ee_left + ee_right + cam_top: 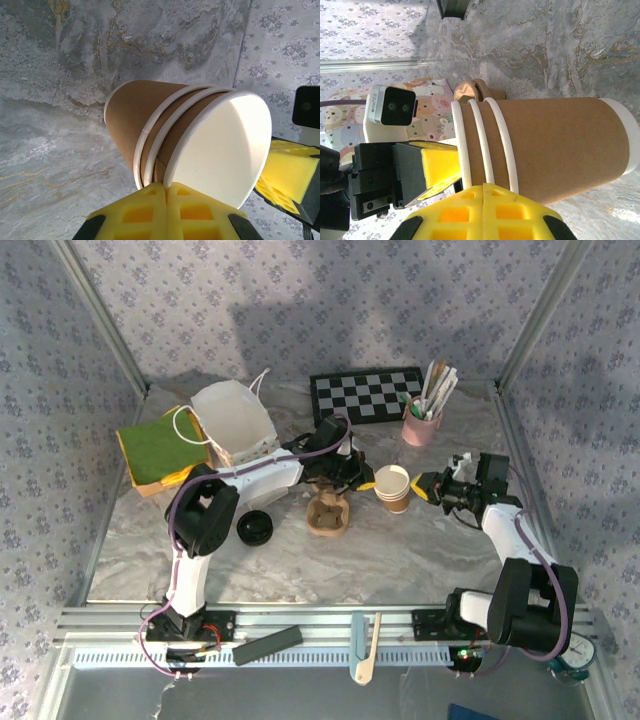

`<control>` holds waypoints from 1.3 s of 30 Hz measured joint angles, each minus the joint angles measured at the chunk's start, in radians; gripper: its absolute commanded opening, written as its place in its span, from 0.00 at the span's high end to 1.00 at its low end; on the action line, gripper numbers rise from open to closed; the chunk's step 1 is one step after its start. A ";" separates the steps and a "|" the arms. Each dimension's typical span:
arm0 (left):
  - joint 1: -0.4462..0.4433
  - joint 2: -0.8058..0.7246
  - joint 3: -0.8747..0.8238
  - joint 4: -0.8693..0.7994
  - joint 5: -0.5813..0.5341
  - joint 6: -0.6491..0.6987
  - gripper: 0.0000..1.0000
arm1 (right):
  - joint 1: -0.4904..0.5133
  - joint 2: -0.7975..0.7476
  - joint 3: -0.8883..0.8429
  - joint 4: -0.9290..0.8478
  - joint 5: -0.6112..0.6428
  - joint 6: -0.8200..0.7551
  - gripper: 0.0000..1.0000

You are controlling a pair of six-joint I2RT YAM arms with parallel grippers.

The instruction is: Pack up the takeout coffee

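The coffee cups (392,487), three tan paper cups nested into one stack with three white rims showing, stand upright and uncovered on the counter (400,560), right of centre and between the two tools.

The left tool (165,187) has its yellow pads pressed together on the near edge of the stack's rim. In the left wrist view the innermost rim runs straight into the seam between the pads, with the white inside of the cup open to one side. In the right wrist view the same pads meet at the lip of the stack.

The right tool (484,186) also has its pads together, with no gap at the seam. They lie against the band of white rims on the opposite side of the stack. I cannot tell whether any paper is caught between them.

Outward from the stack, a brown pulp tray (328,512) lies just to its left on the counter, below the left arm's wrist. A round black lid (254,528) lies flat further left, well apart from the cups and near the left arm's elbow. Behind the cups, a pink cup (422,427) holds wooden stirrers (437,380), beside a black-and-white checkerboard (365,395). A white paper bag (235,420) stands open at the back left, with a green cloth (160,445) on a yellow pad next to it.
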 measured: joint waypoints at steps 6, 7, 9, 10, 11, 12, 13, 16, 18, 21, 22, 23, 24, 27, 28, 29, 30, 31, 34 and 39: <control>0.000 0.000 0.000 0.000 0.000 0.000 1.00 | 0.011 0.019 0.000 0.013 0.000 0.005 1.00; 0.000 0.000 0.000 0.000 0.000 0.000 1.00 | 0.013 0.021 0.000 0.015 0.000 0.005 1.00; 0.000 0.000 0.000 0.000 0.000 0.000 1.00 | 0.014 0.024 0.000 0.019 0.000 0.005 1.00; 0.000 0.000 0.000 0.000 0.000 0.000 1.00 | 0.016 0.027 0.000 0.021 0.000 0.005 1.00; 0.000 0.000 0.000 0.000 -0.001 0.000 1.00 | 0.016 0.031 0.000 0.023 0.000 0.006 1.00; 0.000 0.000 0.000 0.000 -0.002 0.000 1.00 | 0.016 0.036 0.000 0.025 0.000 0.008 1.00; 0.000 0.000 0.000 0.000 -0.003 0.000 1.00 | 0.016 0.042 0.000 0.029 0.000 0.010 1.00; 0.000 0.000 0.001 -0.001 -0.003 0.000 1.00 | 0.016 0.055 -0.003 0.056 -0.003 0.028 1.00; 0.000 0.000 0.002 0.000 -0.004 0.000 1.00 | 0.016 0.059 -0.008 0.075 -0.006 0.039 1.00; 0.000 0.000 0.005 -0.004 -0.008 0.000 1.00 | 0.016 0.064 -0.016 0.104 -0.015 0.058 1.00; 0.000 0.000 0.007 -0.010 -0.008 0.000 1.00 | 0.016 0.068 -0.018 0.112 -0.017 0.063 1.00; 0.000 0.000 0.009 -0.012 -0.011 0.000 1.00 | 0.016 0.071 -0.019 0.119 -0.020 0.069 0.99; 0.000 0.000 0.011 -0.016 -0.011 0.000 1.00 | 0.016 0.077 -0.021 0.127 -0.023 0.074 0.97; 0.000 0.000 0.014 -0.018 -0.015 0.000 1.00 | 0.015 0.090 -0.023 0.147 -0.031 0.084 0.93; 0.000 0.000 0.015 -0.018 -0.016 0.000 1.00 | 0.015 0.094 -0.024 0.151 -0.031 0.087 0.91; 0.000 0.000 0.015 -0.018 -0.015 0.000 1.00 | 0.015 0.095 -0.024 0.152 -0.031 0.088 0.90; 0.000 0.000 0.016 -0.018 -0.016 0.000 1.00 | 0.015 0.095 -0.024 0.152 -0.031 0.091 0.86; 0.000 0.000 0.016 -0.018 -0.016 0.000 1.00 | 0.015 0.095 -0.024 0.153 -0.031 0.094 0.85; 0.000 0.000 0.016 -0.019 -0.016 0.000 1.00 | 0.015 0.097 -0.025 0.153 -0.031 0.101 0.82; 0.000 0.000 0.016 -0.023 -0.019 0.000 1.00 | 0.016 0.104 -0.028 0.151 -0.030 0.102 0.81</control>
